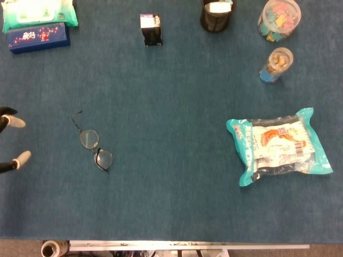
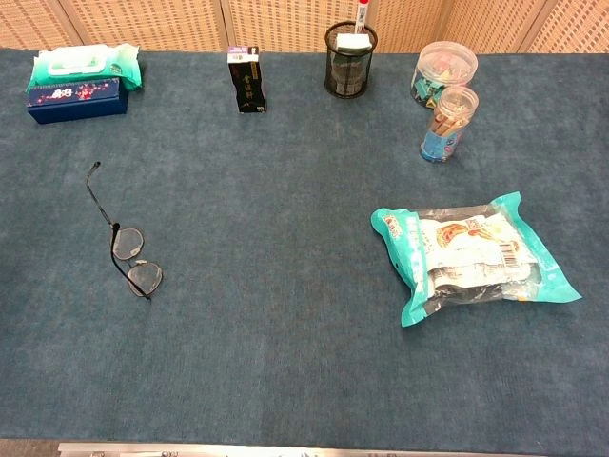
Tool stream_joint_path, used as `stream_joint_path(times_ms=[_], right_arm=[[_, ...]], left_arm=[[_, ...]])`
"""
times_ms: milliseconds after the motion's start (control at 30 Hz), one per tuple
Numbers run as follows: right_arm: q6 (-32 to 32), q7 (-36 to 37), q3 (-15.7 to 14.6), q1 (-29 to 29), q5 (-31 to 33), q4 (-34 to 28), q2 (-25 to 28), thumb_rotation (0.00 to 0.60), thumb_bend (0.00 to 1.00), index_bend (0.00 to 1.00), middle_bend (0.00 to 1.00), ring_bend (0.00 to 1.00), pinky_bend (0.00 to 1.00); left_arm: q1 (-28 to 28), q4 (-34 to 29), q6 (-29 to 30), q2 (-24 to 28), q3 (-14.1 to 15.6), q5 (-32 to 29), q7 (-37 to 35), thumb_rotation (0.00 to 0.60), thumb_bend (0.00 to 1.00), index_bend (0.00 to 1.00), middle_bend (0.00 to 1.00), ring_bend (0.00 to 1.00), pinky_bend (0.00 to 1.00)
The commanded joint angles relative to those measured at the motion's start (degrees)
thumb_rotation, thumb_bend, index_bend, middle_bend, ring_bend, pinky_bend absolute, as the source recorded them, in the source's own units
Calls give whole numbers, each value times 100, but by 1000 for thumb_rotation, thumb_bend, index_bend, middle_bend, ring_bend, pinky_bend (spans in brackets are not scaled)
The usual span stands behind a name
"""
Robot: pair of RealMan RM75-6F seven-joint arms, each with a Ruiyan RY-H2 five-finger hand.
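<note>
1. The glasses (image 1: 92, 144) are lying on the blue desk (image 1: 171, 176), left of its middle, with one temple arm folded out toward the back; nothing is touching them, so no lifting has begun.
2. The left hand (image 1: 12, 142) is just showing at the left edge of the head view, near the glasses but apart from them. Two pale fingertips (image 1: 21, 159) are standing apart with nothing between them, so it is spread and holding nothing. The chest view is not showing it at all.
3. Judging from this, the reach is at an early stage: closing in, grasping and lifting are all left to do.
4. The right hand is not appearing in either view.
5. Well apart on the right, a teal snack bag (image 1: 281, 145) is lying flat. Along the back edge are standing a wipes pack (image 1: 38, 13), a blue box (image 1: 37, 37), a small dark carton (image 1: 151, 29), a mesh pen holder (image 1: 217, 14), a clip jar (image 1: 278, 19) and a small snack jar (image 1: 276, 64).
</note>
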Motion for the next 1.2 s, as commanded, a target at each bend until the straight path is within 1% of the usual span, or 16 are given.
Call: stream_joint_path(times_ms=[33, 133, 233, 300, 367, 400, 467, 500, 600, 767, 900, 1067, 1200], right_arm=[[124, 93, 33, -46, -51, 3, 66, 600, 194, 526, 421, 288, 286], [184, 129, 57, -72, -30, -8, 108, 600, 213, 525, 421, 288, 287], [200, 160, 76, -84, 6, -17, 139, 600, 214, 526, 421, 288, 286], [196, 177, 91, -83, 36, -14, 144, 600, 214, 525, 421, 288, 287], [197, 179, 111, -84, 74, -14, 135, 600, 214, 525, 421, 288, 287], [192, 175, 118, -82, 90, -14, 130, 600, 214, 525, 421, 288, 287], [175, 171, 128, -75, 113, -14, 117, 600, 214, 526, 421, 288, 286], [165, 167, 130, -70, 119, -11, 111, 600, 214, 525, 421, 288, 286], [118, 142, 131, -50, 136, 3, 88, 600, 214, 525, 421, 288, 287], [33, 102, 130, -13, 167, 27, 47, 600, 214, 526, 421, 288, 287], [-11, 77, 125, 7, 175, 36, 24, 600, 214, 526, 421, 288, 287], [-21, 80, 125, 11, 179, 41, 20, 600, 214, 526, 421, 288, 287], [-15, 106, 134, 8, 193, 46, 27, 600, 213, 525, 421, 288, 287]], left_arm=[[-24, -329, 76, 275, 114, 289, -146, 600, 0, 380, 230, 261, 419], [-58, -559, 91, 404, 171, 506, -157, 600, 0, 345, 131, 249, 419], [-108, -739, 55, 488, 222, 700, -116, 600, 0, 273, 50, 216, 411], [-164, -859, -55, 533, 256, 776, -40, 600, 0, 175, 7, 164, 338], [-220, -994, -164, 546, 253, 798, 103, 600, 0, 84, 0, 113, 243], [-243, -1046, -200, 537, 247, 814, 176, 600, 0, 50, 0, 86, 201], [-288, -1167, -292, 510, 247, 854, 343, 600, 0, 13, 0, 42, 151], [-304, -1221, -327, 499, 254, 882, 409, 600, 0, 4, 0, 20, 131], [-362, -1348, -441, 447, 266, 979, 643, 600, 0, 0, 0, 0, 103], [-434, -1415, -576, 188, 203, 1066, 1189, 600, 0, 0, 0, 0, 94], [-523, -1486, -733, -25, 183, 1092, 1388, 600, 0, 0, 0, 0, 94], [-544, -1420, -748, -360, 104, 1111, 1808, 600, 0, 0, 0, 0, 94], [-569, -1384, -773, -561, 58, 1065, 1973, 600, 0, 0, 0, 0, 93]])
